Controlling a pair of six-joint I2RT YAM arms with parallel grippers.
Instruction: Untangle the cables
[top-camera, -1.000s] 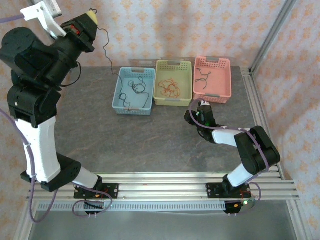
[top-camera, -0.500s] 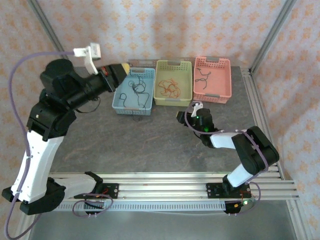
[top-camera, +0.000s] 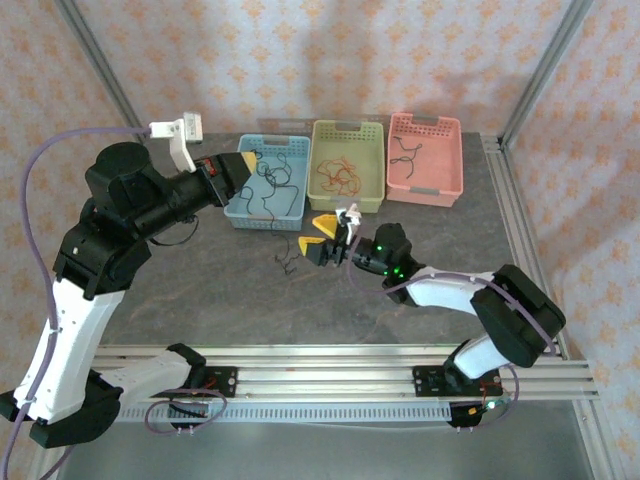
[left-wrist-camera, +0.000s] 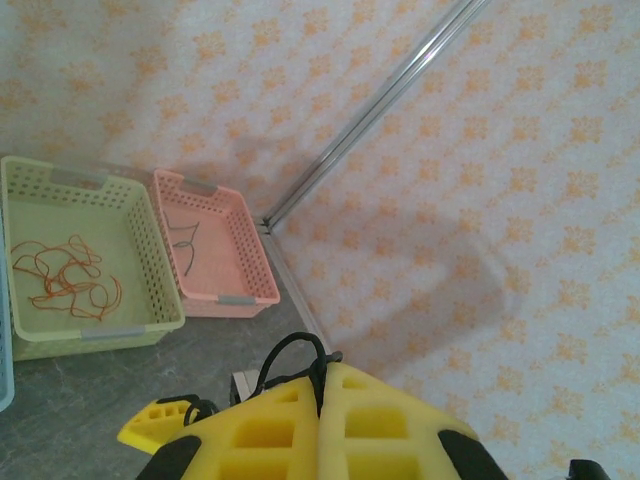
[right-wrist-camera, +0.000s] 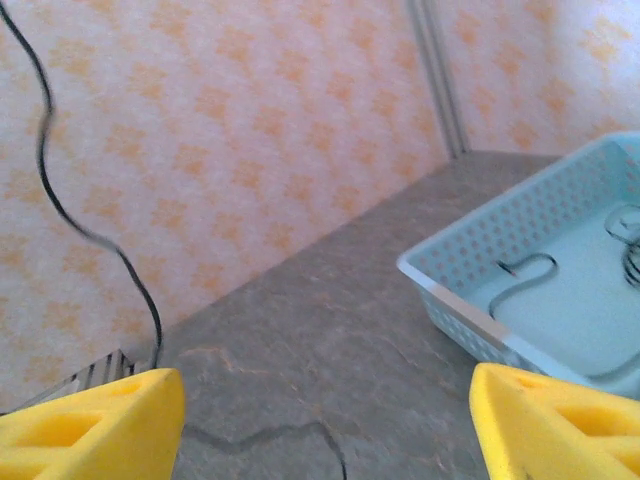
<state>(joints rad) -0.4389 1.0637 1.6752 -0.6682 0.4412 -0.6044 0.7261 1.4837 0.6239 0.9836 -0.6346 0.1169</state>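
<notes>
My left gripper (top-camera: 248, 162) hovers at the blue basket's (top-camera: 236, 208) left rim, shut on a black cable (left-wrist-camera: 296, 345) that loops out between its yellow fingers (left-wrist-camera: 390, 420). That black cable (top-camera: 288, 262) hangs down, and its end lies on the table in front of the basket. My right gripper (top-camera: 316, 238) is well above the table just right of that end, open with nothing between its fingers (right-wrist-camera: 95, 425). In the right wrist view the hanging black cable (right-wrist-camera: 92, 236) runs down at the left. More black cables (top-camera: 272, 178) lie in the blue basket, and orange-red ones (top-camera: 340, 176) in the yellow-green basket.
Three baskets stand in a row at the back: blue, yellow-green (top-camera: 347, 200) and pink (top-camera: 428, 188), the pink one holding a dark cable (top-camera: 405, 152). A metal frame post (top-camera: 540, 75) rises at the back right. Grey table (top-camera: 200, 280) lies in front of the baskets.
My left arm has swung down from high at the back left to the blue basket, carrying the black cable. My right gripper has moved left from the pink basket and opened wider.
</notes>
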